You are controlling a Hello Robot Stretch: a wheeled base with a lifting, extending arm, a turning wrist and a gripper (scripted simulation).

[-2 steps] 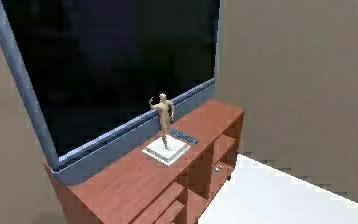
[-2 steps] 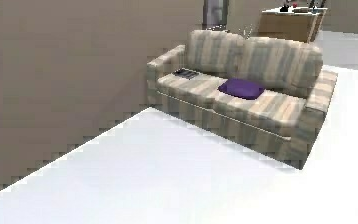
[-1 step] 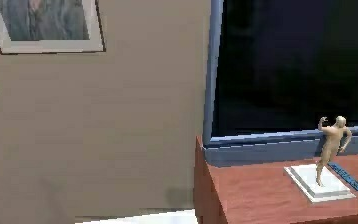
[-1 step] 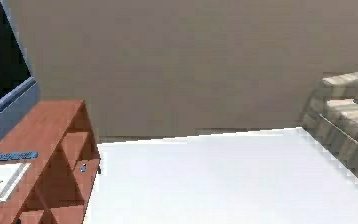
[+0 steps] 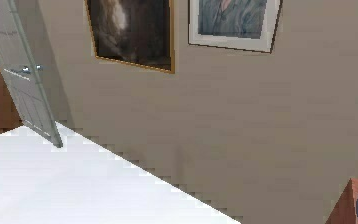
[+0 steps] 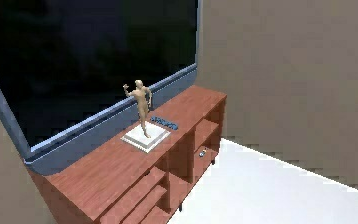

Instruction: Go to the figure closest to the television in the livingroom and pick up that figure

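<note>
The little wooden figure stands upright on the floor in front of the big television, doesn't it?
Not quite. The wooden figure does stand upright in front of the television, but on top of the wooden cabinet that carries the television, not on the floor. The arm side view shows this.

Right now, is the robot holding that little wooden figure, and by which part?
No, the robot is not holding it. The wooden figure stands upright on its white base on the cabinet, before the television.

Standing in this room, I can tell nothing of the robot's own body: no colour, shape, cable, screw or marking of it can be made out in either view.
</note>
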